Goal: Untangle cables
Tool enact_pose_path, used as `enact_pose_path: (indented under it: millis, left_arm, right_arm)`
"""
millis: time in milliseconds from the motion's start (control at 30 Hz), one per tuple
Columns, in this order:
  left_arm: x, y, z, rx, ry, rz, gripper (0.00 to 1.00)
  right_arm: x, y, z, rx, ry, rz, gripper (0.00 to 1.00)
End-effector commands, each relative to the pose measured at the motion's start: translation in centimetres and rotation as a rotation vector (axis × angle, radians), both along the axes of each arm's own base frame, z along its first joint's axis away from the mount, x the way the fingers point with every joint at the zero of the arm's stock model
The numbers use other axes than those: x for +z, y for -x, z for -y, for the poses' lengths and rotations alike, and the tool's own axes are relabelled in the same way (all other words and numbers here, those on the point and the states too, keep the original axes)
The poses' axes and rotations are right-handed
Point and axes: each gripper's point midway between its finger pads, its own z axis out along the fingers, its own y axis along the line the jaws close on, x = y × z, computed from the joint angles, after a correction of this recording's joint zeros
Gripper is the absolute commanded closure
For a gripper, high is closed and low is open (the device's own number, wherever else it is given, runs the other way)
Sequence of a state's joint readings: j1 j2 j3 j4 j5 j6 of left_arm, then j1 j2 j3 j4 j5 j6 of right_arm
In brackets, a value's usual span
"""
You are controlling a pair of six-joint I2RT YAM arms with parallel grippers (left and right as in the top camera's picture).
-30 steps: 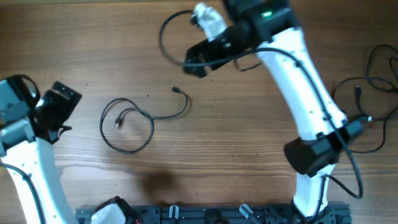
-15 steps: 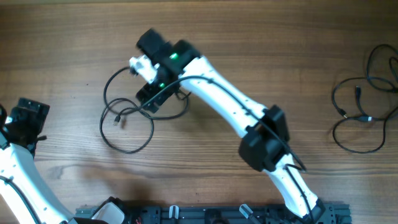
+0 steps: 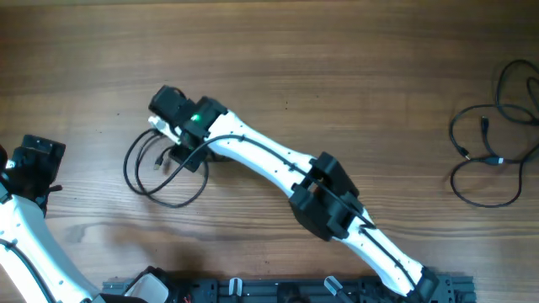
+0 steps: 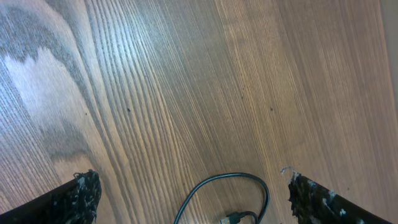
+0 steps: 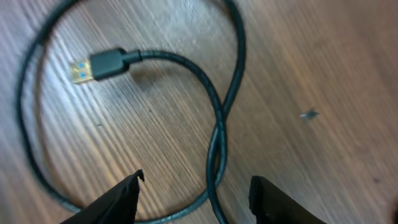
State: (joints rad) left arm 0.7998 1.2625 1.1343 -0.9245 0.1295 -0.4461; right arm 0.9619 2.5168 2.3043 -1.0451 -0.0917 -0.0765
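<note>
A thin black cable (image 3: 189,192) lies in a loose loop on the left of the wooden table. My right gripper (image 3: 178,151) reaches across and hangs over that loop. In the right wrist view the cable (image 5: 219,134) crosses itself and runs down between the two jaws, which stand apart and do not touch it. Its gold-tipped plug (image 5: 93,66) lies further out. My right gripper (image 5: 196,178) is half open and closing. My left gripper (image 3: 44,158) sits at the left edge, wide open (image 4: 189,179), with nothing between its fingers.
More thin black cables (image 3: 484,147) lie in loose loops at the far right of the table. The right arm (image 3: 324,198) stretches diagonally across the middle. A black rail (image 3: 278,290) runs along the near edge.
My right arm swung from the far centre to the left and came down over the looped cable, and its jaws have narrowed. My left arm drew back toward the left edge.
</note>
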Motion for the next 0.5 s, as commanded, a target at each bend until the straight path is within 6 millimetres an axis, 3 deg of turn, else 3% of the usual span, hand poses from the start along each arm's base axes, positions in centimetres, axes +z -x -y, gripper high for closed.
enact_pose_path:
  millis: [0, 200, 300, 433, 467]
  left_arm:
    - [0.0, 0.0, 0.0, -0.019, -0.005, -0.001, 0.00]
    - [0.0, 0.0, 0.0, -0.019, -0.005, -0.001, 0.00]
    - [0.0, 0.0, 0.0, -0.019, -0.005, -0.001, 0.00]
    - [0.0, 0.0, 0.0, -0.021, -0.005, -0.001, 0.00]
    - [0.0, 0.0, 0.0, -0.021, -0.005, -0.001, 0.00]
  right_arm:
    - [-3.0, -0.5, 0.8, -0.011, 0.079, 0.032, 0.44]
    - [-5.6, -0.8, 1.3, -0.018, 0.124, 0.036, 0.48]
    - [-5.7, -1.1, 1.3, -0.024, 0.127, 0.056, 0.54]
    - [-5.9, -1.0, 1.4, -0.028, 0.133, 0.050, 0.83]
    - [-5.9, -1.0, 1.5, -0.033, 0.137, 0.046, 0.87]
